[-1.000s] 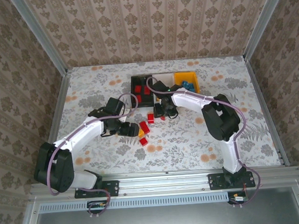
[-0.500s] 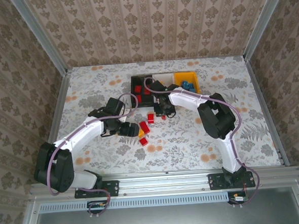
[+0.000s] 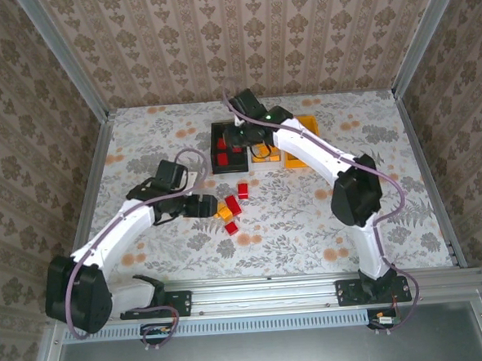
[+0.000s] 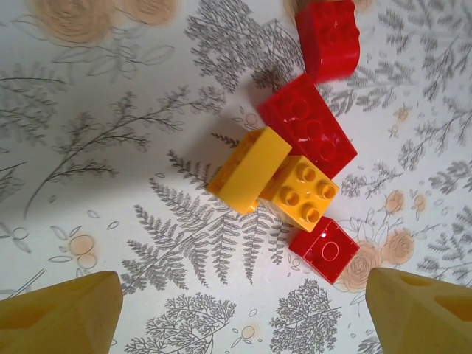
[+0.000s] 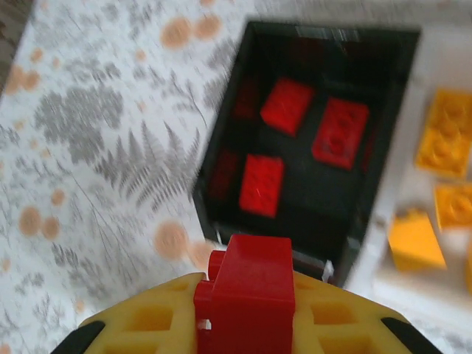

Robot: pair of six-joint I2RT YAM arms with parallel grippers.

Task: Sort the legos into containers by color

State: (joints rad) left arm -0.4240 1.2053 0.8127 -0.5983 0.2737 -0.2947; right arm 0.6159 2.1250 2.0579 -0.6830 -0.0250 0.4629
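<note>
Three bins in row, far centre: black bin left, white bin middle, orange-yellow bin right. Red bricks lie in black bin; orange-yellow bricks in white bin. One red brick pinched in right gripper over black bin's near wall. Loose cluster nearer, on table: two orange-yellow touching, three red.

Overhead cam sees the whole table from behind. Wrist cams look down close: left on loose bricks, right on black bin.

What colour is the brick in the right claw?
Red; the brick shows best in the right wrist view.
</note>
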